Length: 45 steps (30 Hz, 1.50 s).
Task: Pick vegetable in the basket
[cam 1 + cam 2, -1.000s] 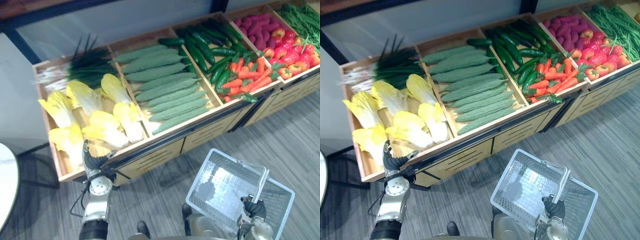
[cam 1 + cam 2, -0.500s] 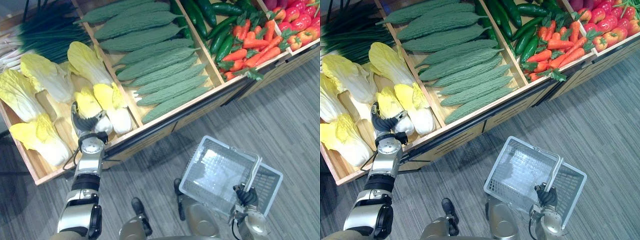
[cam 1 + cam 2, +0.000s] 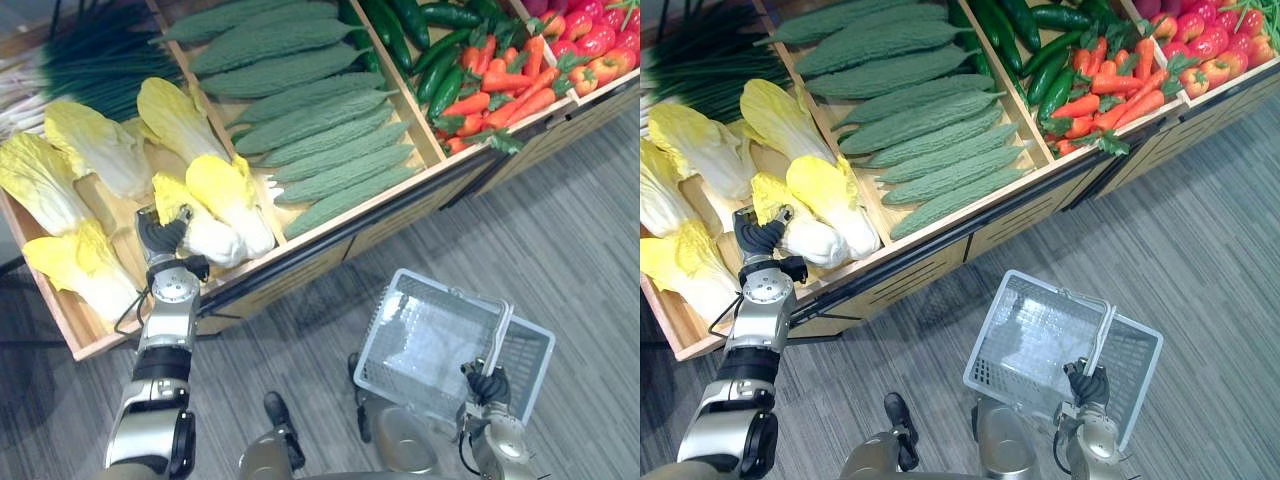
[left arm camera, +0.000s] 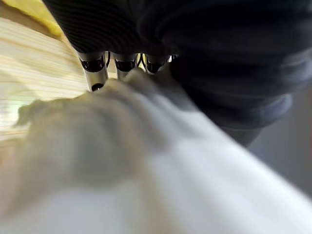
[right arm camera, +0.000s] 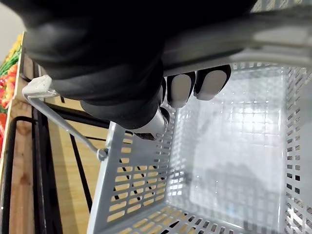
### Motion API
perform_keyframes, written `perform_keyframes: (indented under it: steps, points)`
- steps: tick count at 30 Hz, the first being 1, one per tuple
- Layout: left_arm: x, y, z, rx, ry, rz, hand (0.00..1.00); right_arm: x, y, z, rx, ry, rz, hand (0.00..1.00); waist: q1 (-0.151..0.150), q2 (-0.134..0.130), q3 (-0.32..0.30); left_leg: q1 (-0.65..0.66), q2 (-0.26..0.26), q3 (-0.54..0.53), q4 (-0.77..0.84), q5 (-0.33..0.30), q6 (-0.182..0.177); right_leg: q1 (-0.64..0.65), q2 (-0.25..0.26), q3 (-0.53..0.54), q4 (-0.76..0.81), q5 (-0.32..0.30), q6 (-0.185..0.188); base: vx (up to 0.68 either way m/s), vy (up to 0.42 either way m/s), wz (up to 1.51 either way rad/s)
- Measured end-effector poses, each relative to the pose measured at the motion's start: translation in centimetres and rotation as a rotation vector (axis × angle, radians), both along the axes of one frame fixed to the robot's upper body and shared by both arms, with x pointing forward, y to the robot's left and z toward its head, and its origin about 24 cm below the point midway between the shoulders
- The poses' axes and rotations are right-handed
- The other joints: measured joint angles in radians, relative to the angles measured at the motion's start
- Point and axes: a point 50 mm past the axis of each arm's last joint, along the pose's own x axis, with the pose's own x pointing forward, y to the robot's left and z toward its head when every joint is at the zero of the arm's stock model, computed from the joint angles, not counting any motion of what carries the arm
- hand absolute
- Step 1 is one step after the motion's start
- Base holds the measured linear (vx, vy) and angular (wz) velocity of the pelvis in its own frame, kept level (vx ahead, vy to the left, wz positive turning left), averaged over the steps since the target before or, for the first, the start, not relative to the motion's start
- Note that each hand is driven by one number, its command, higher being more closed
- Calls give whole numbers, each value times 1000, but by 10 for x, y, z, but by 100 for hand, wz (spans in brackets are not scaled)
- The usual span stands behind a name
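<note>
A napa cabbage [image 3: 212, 232] with a white base and yellow leaves lies near the front of the left wooden bin [image 3: 75, 340], among other cabbages. My left hand [image 3: 160, 236] is at its white part, fingers curled onto it. In the left wrist view the cabbage [image 4: 146, 170] presses against the palm, under the fingers [image 4: 95, 68]. My right hand [image 3: 487, 385] is shut on the handle [image 3: 500, 338] of the empty white mesh basket [image 3: 400, 310], held low over the floor. The right wrist view shows the basket's wall [image 5: 131, 195] below the hand [image 5: 97, 58].
Bitter gourds [image 3: 320, 130] fill the bin to the right, then cucumbers [image 3: 400, 25] and carrots [image 3: 500, 90], with red peppers [image 3: 600, 45] at the far right. Green onions [image 3: 90, 55] lie behind the cabbages. The stand's front edge [image 3: 330, 235] runs between hand and basket.
The camera has tipped down towards the stand. My left hand went from the bin's front edge onto the cabbage and its fingers curled round it. The right hand kept hold of the basket.
</note>
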Motion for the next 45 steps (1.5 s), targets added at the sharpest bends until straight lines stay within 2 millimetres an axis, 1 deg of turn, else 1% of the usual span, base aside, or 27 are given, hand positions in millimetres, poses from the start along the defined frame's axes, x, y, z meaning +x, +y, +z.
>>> perform_keyframes:
  steps: [2,3,6,9,12,16,18,19,20,21,23,24,28,30,31,32,33,34,35,36,38,40,41,42,43,44,45]
  points:
    - [-12,-10,12,31,-86,-21,100,-3,-5,-3,-1,14,-22,100,0,9,5,9,-5,-19,-5,4,5,28,-4,-14,-26,11,4,-21,0,20]
    - [-15,-13,12,25,-101,-25,100,-4,-6,-4,-1,19,-27,100,2,11,6,14,-6,-21,-5,4,5,37,-4,-16,-28,11,4,-14,-1,15]
    - [-39,-23,10,-20,-171,-27,100,-6,-7,-6,0,31,-34,100,3,20,4,48,-10,-33,-6,4,5,82,-6,-28,-42,12,5,-13,1,12]
    - [-58,-31,9,-44,-216,-32,100,-10,-15,-6,-18,37,-63,100,8,50,-13,63,-13,-44,-39,13,19,88,-5,-42,-41,12,5,-21,-3,14]
    - [-78,-37,-1,-95,-219,-25,100,-20,-23,-7,-31,58,-99,100,27,80,-25,114,-13,-49,-48,14,21,138,-4,-45,-39,4,8,-12,4,6]
    - [-96,-45,-18,-134,-161,-58,100,-27,-26,-9,-33,72,-121,100,29,107,-48,139,-10,-50,-58,11,23,149,-2,-52,3,-30,15,-53,-2,8]
    - [-101,-50,-28,-166,-113,-97,100,-27,-26,-9,-31,69,-121,100,32,107,-51,157,-4,-35,-48,3,26,147,3,-42,31,-45,16,-29,-14,-12]
    - [-103,-54,-32,-184,-93,-122,100,-27,-25,-8,-31,66,-123,100,41,106,-51,156,0,-33,-26,-8,20,143,6,-32,51,-50,14,-18,-22,-36]
    - [-104,-61,-36,-215,-75,-164,100,-29,-25,-5,-36,58,-126,100,58,105,-52,153,5,-33,15,-32,19,129,11,-11,83,-60,9,-28,-22,-35]
    - [-105,-65,-37,-230,-67,-180,100,-29,-25,-3,-38,48,-126,100,58,105,-52,146,8,-35,40,-45,19,123,12,-6,99,-68,10,-41,-27,-41]
    - [-107,-76,-44,-297,-40,-244,100,-20,-20,11,-52,-16,-98,100,66,100,-55,123,14,-72,133,-116,20,80,33,57,158,-92,15,-60,-12,-76]
    - [-108,-78,-45,-306,-35,-258,100,-18,-18,14,-55,-30,-90,100,66,101,-59,118,15,-70,147,-132,20,70,40,74,165,-93,15,-57,24,-100]
    - [-107,-95,-46,-321,-10,-370,100,-12,-9,33,-69,-114,-65,100,65,84,-88,120,26,28,199,-189,23,19,74,174,181,-80,31,-23,48,-87]
    - [-106,-98,-46,-322,-7,-385,100,-8,-3,37,-74,-136,-46,100,64,71,-97,126,37,90,232,-206,18,-3,99,236,192,-61,26,35,85,-111]
    - [-106,-100,-46,-323,-7,-395,100,-3,1,40,-71,-153,-34,100,70,67,-99,132,52,128,247,-216,19,-16,110,248,194,-55,26,5,41,-153]
    - [-106,-102,-46,-326,-7,-400,100,2,6,43,-63,-170,-17,100,85,56,-100,160,63,209,254,-226,22,-49,69,130,217,-81,-17,-9,42,-157]
    - [-106,-102,-46,-323,-4,-404,100,3,9,43,-63,-171,-11,100,90,51,-101,176,62,237,252,-228,24,-63,35,49,237,-89,-28,-14,41,-156]
    - [-106,-102,-46,-318,-3,-410,100,5,12,43,-61,-170,-3,100,97,45,-101,206,60,282,246,-234,23,-75,-24,-90,272,-99,-44,14,44,-124]
    - [-105,-103,-46,-320,-3,-412,100,8,15,43,-64,-170,9,100,95,42,-103,243,59,335,244,-249,13,-75,-104,-280,313,-114,-67,55,36,-155]
    - [-105,-104,-46,-324,-6,-412,100,12,17,44,-66,-174,18,100,105,44,-106,272,59,385,233,-255,14,-66,-171,-447,344,-127,-87,70,-2,-144]
    - [-103,-103,-48,-335,-5,-413,100,23,22,46,-65,-193,46,100,110,43,-112,298,62,442,204,-255,14,-60,-216,-611,371,-133,-89,111,-106,-152]
    - [-96,-107,-58,-343,36,-426,100,30,25,50,-63,-215,66,100,103,44,-114,307,80,452,223,-254,15,-88,-171,-562,372,-141,-93,183,-199,-135]
    - [-91,-109,-65,-343,65,-438,100,35,26,52,-67,-220,78,100,99,46,-116,300,116,445,295,-253,17,-93,-131,-527,363,-149,-100,260,-229,-126]
    - [-89,-111,-71,-343,95,-450,100,38,27,53,-70,-223,105,100,97,46,-115,274,165,419,412,-241,55,-80,-93,-491,344,-152,-107,282,-227,-124]
    - [-88,-112,-75,-343,114,-455,100,39,27,53,-71,-222,121,100,96,47,-115,259,195,394,484,-222,89,-64,-71,-477,327,-152,-111,260,-183,-107]
    - [-87,-114,-84,-337,157,-464,100,40,29,53,-77,-217,149,100,88,48,-114,216,244,314,642,-142,177,-10,-33,-450,280,-145,-125,213,-127,-72]
    - [-88,-114,-88,-334,178,-469,100,41,30,53,-81,-217,167,100,87,47,-114,192,250,258,703,-144,171,16,-20,-430,254,-141,-131,258,-93,-94]
